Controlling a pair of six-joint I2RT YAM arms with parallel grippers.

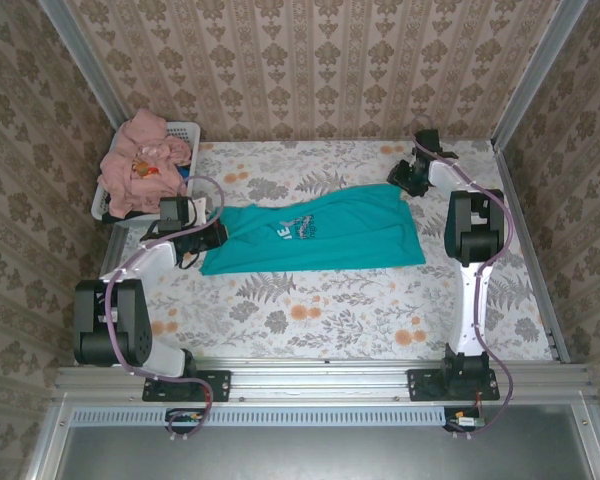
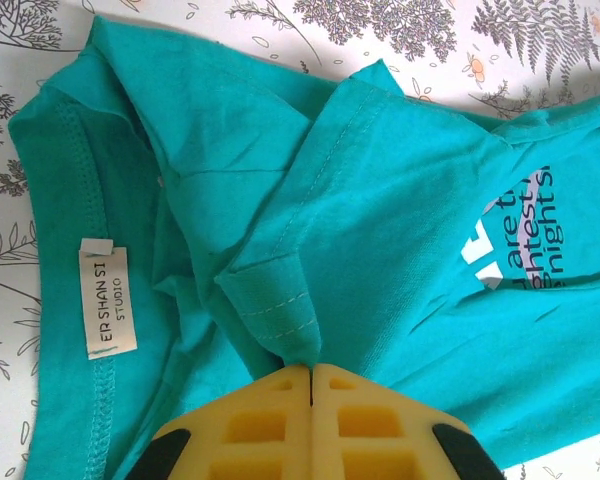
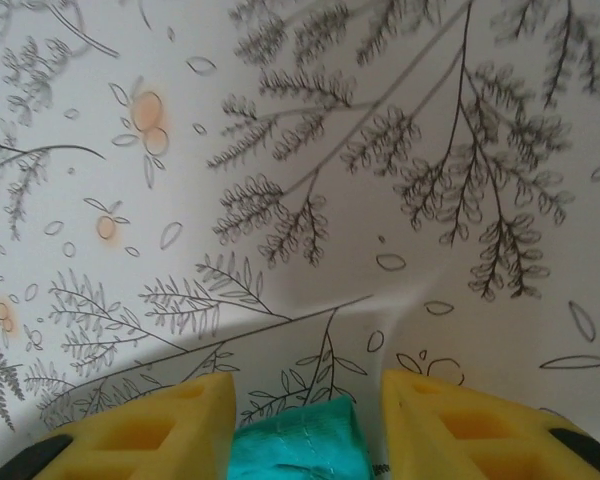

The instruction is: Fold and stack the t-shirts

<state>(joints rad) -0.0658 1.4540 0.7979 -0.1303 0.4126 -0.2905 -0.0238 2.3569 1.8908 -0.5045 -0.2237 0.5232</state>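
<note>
**Top view**
- Counter (image 1: 310, 310): floral cloth cover, both arms reach in from near edge.
- Teal t-shirt (image 1: 330, 235): lies flat-ish across mid counter, long side running L–R, print facing up.
- Left hand (image 1: 202, 240): at the shirt's L end, raised above the counter.
- Right hand (image 1: 405, 178): at the shirt's far R corner, low over the counter.
- Basket (image 1: 185, 130): white, slotted, far L corner, well apart from the teal shirt's body.
- Pink t-shirts (image 1: 140, 160): heaped in the basket, bulging over its rim.

**Left wrist view**
- Left hand (image 2: 310, 370): yellow fingers pressed together w/ no gap, a folded hem of the teal t-shirt (image 2: 380, 180) running into the tips, so it is clamped on the cloth.
- Neck label (image 2: 108, 300): cream tag, inside the collar, L of the fingers.
- Lettering (image 2: 520, 235): dark & white print, R side, partly creased.
- Counter (image 2: 540, 40): bare floral cover beyond the shirt's edge.

**Right wrist view**
- Right hand (image 3: 310, 385): fingers (image 3: 150, 430) stand apart, jaws parted.
- Teal t-shirt (image 3: 295, 440): small bunch of hem between the fingers, against the L one, slim gap to the R one; not squeezed.
- Counter (image 3: 310, 150): fern & orange-flower print ahead of the tips, faint crease across it.
</note>
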